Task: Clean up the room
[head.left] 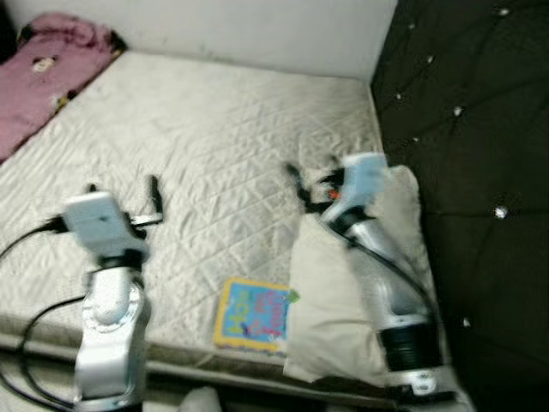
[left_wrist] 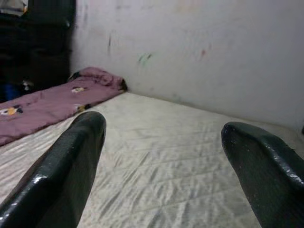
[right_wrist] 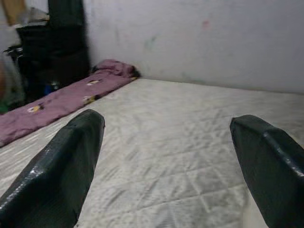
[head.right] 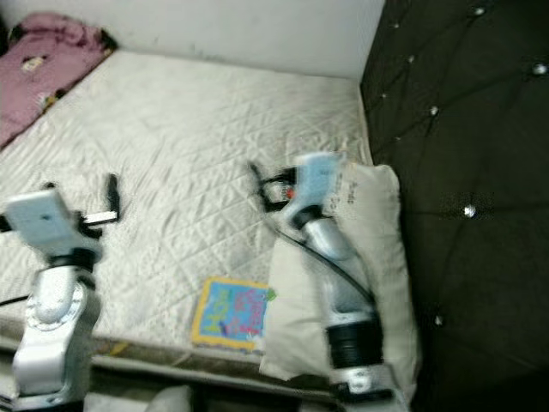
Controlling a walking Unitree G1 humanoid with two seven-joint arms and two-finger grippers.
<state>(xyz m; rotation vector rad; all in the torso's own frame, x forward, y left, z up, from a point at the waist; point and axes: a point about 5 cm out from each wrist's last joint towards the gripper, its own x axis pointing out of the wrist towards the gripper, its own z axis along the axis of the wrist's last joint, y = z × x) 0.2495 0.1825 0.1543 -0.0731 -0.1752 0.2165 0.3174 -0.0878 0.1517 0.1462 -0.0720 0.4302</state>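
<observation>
You see both arms extended over the bare quilted mattress (head.left: pixel 214 146). The left gripper (left_wrist: pixel 164 156) is released, its fingers spread wide with nothing between them, hovering above the mattress. The right gripper (right_wrist: pixel 166 161) is likewise released and holds nothing. The right arm lies above a beige pillow (head.left: pixel 330 300) resting against the dark tufted headboard (head.left: pixel 480 172). A colourful book (head.left: pixel 253 313) lies just beside the pillow, near the mattress edge. A pink blanket (head.left: pixel 43 73) sits bunched at the far corner.
</observation>
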